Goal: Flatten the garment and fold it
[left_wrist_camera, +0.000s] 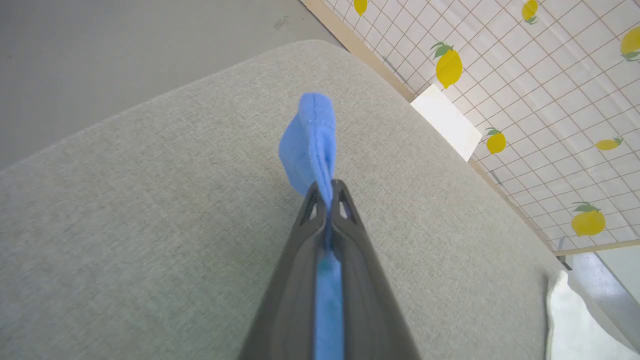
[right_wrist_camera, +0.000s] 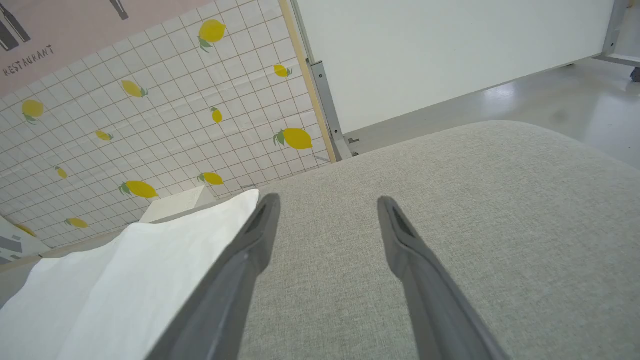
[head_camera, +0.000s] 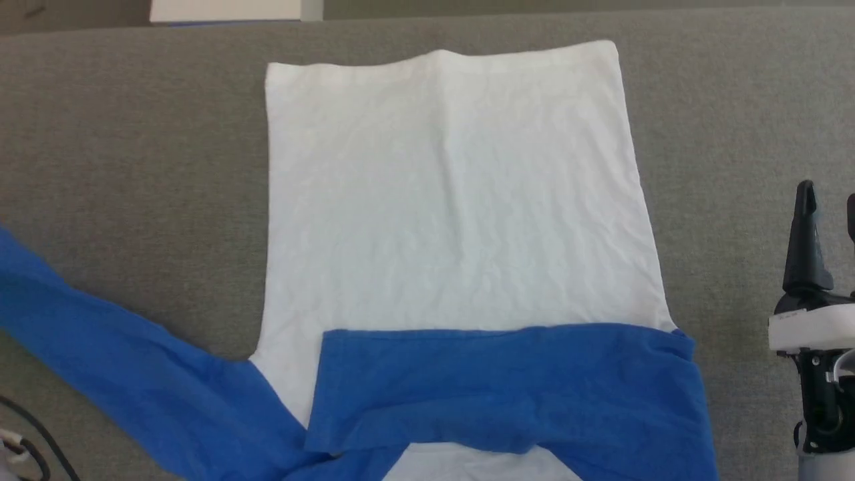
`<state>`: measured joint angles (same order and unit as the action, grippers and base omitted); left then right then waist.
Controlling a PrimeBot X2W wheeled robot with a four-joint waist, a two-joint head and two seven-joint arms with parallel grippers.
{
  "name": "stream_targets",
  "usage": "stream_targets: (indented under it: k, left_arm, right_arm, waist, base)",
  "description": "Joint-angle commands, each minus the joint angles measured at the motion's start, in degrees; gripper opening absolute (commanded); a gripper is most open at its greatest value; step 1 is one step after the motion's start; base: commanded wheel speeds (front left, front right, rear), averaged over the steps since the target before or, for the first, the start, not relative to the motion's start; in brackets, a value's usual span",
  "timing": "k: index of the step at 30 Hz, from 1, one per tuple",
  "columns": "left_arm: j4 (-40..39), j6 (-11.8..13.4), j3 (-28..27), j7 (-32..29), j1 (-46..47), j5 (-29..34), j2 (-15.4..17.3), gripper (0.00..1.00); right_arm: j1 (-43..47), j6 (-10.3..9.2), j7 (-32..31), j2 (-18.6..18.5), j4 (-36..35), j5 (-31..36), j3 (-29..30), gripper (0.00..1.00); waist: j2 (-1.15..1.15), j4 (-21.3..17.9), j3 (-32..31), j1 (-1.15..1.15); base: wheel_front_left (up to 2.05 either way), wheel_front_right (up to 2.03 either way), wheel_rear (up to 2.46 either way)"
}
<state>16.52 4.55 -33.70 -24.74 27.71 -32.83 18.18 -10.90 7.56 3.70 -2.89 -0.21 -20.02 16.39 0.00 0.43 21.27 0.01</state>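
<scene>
The garment (head_camera: 454, 200) lies on the grey padded table (head_camera: 133, 147), its white body spread flat with the hem at the far side. One blue sleeve (head_camera: 507, 381) is folded across the body near the front edge. The other blue sleeve (head_camera: 120, 361) stretches out to the lower left. In the left wrist view my left gripper (left_wrist_camera: 327, 192) is shut on that sleeve's cuff (left_wrist_camera: 310, 140), which sticks up past the fingertips. My right gripper (head_camera: 828, 204) stands open to the right of the garment, above bare table. Its fingers (right_wrist_camera: 260, 235) hold nothing, and the white body (right_wrist_camera: 125, 285) lies just beside them.
A white block (left_wrist_camera: 445, 120) stands at the table's far edge, also seen as a pale board (head_camera: 227, 10). A lemon-patterned tiled wall (left_wrist_camera: 525, 75) and grey floor (right_wrist_camera: 550, 95) lie beyond the table. A black cable (head_camera: 27, 427) runs at the lower left.
</scene>
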Motion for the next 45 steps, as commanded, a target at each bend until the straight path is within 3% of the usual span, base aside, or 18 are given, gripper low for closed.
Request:
stream_targets:
  k: [1, 5, 8, 11, 16, 21, 26, 35, 44, 45]
  left_arm:
    - [0.4, -0.5, -0.8, 1.7, -1.6, -0.5, -0.4, 0.0]
    - [1.0, -1.7, -3.1, 5.9, -4.5, -1.3, -1.6, 0.0]
    - [-0.2, -4.0, -3.3, 9.2, -6.7, -1.4, -2.5, 0.0]
    - [-3.5, -6.6, -1.5, 11.5, -8.1, -1.1, -4.4, 0.0]
    - [-12.8, -8.8, 4.8, 11.6, -8.9, -0.9, -9.7, 0.0]
    - [-20.7, -10.0, 16.7, 8.6, -9.0, 0.8, -13.6, 0.0]
    - [-22.2, -10.4, 30.7, 5.8, -8.9, 1.5, -15.0, 0.0]
    - [-13.2, -11.3, 58.2, 3.4, -9.8, 0.9, -15.3, 0.0]
    - [-4.3, -11.9, 76.0, -0.7, -11.3, -0.7, -15.2, 0.0]
    - [-3.7, -12.0, 77.6, -2.4, -11.2, -1.1, -14.9, 0.21]
  right_arm:
    - [0.9, -0.08, -0.1, 0.0, 0.4, 0.3, 0.2, 1.0]
    - [2.0, -0.08, -0.4, 0.0, 1.1, 0.1, 0.3, 1.0]
    - [2.6, -0.08, -0.4, 0.0, 1.7, -0.3, 0.0, 1.0]
    - [3.3, -0.08, -0.3, 0.0, 2.4, -0.6, -0.3, 1.0]
    - [4.5, -0.08, 0.1, 0.0, 3.7, -1.1, -0.8, 1.0]
    - [5.4, -0.08, 0.3, 0.0, 4.4, -1.4, -0.9, 1.0]
    - [5.7, -0.08, 0.1, 0.0, 4.4, -1.3, -0.9, 1.0]
    - [6.1, -0.08, 0.0, 0.0, 5.0, -1.9, -1.5, 1.0]
    - [6.3, -0.08, 1.1, 0.0, 6.0, -2.6, -1.7, 1.0]
    - [6.3, -0.08, 1.2, 0.0, 6.1, -2.6, -1.7, 1.0]
  waist:
    - [0.0, 2.5, -3.4, -0.01]
    - [0.0, 3.3, -6.1, -0.01]
    - [0.0, 3.5, -8.1, -0.01]
    - [0.0, 3.7, -9.9, -0.01]
    - [0.0, 3.6, -11.9, -0.01]
    - [0.0, 3.2, -13.3, -0.01]
    - [0.0, 1.8, -14.1, -0.01]
    - [0.0, -2.0, -13.5, -0.01]
    - [0.0, -4.2, -12.3, -0.01]
    - [0.0, -4.2, -12.2, -0.01]
  base:
    - [0.0, 0.0, 0.0]
    - [0.0, 0.0, 0.0]
    - [0.0, 0.0, 0.0]
    - [0.0, 0.0, 0.0]
    - [0.0, 0.0, 0.0]
    - [0.0, 0.0, 0.0]
    - [0.0, 0.0, 0.0]
    - [0.0, 0.0, 0.0]
    - [0.0, 0.0, 0.0]
    - [0.0, 0.0, 0.0]
